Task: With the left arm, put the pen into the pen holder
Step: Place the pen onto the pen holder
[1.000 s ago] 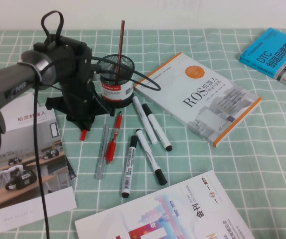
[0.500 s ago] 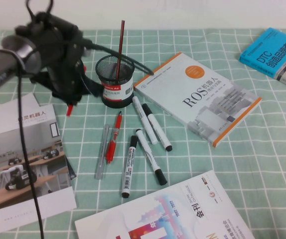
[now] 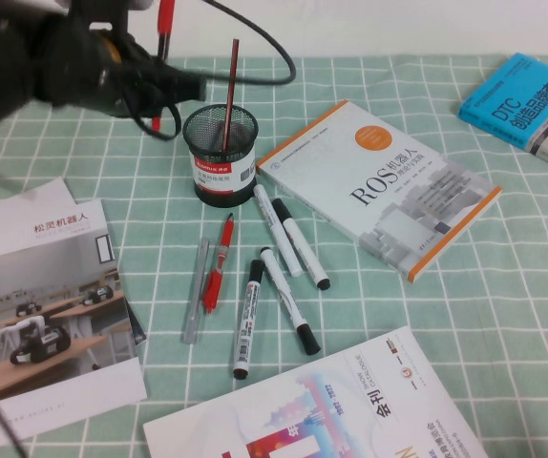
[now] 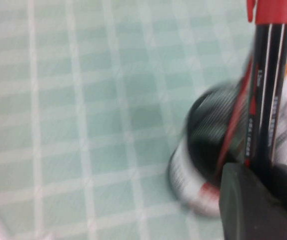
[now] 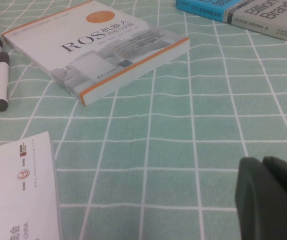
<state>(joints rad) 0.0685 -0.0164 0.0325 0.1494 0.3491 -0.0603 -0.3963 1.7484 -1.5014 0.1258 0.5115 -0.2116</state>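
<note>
Now the pen, black in the middle with red ends, is pinched between the fingers of my left gripper, which is lifted up off the table at the far left, a bit to the left of the pen holder. The pen stands nearly upright in my grip, and one red end pokes up past my arm at the top of the high view. The pen holder is a round black mesh cup with a red and white label. It sits on the green checked cloth, and a thin dark red stick stands in it, leaning a little. Just in front of the cup lie a red pen, a clear tube and four markers. A white book with an orange edge lies to the right of the cup. My right gripper hangs low over the cloth near that book, and its fingers are together.
</note>
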